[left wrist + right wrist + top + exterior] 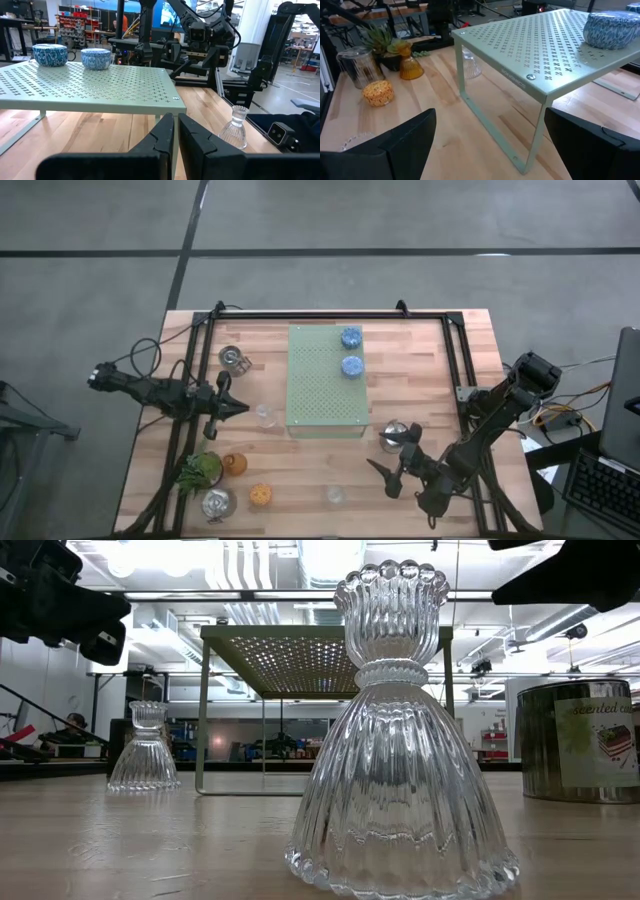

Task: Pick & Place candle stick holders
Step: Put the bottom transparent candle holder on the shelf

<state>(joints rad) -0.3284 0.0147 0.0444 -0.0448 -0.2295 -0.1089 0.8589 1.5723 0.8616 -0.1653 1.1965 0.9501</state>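
Note:
Two blue holders [351, 337] [352, 366] stand on the pale green perforated board [325, 395], a raised shelf on legs. Silver holders stand at the far left [233, 359], near left [218, 503] and beside my right gripper [397, 433]. The amber holder [235, 464], the orange holder [261, 496] and a clear glass holder [335, 494] stand near the front edge. Another clear glass holder [265, 415] [236, 127] stands just right of my left gripper [235, 408] [175, 135], which is shut and empty. My right gripper [393, 463] [489, 120] is open wide and empty, facing the board.
A leafy green plant sprig [200, 470] lies beside the amber holder. A black frame rail [320, 315] runs around the table's back and sides. A clear glass holder stands between the board and the front edge.

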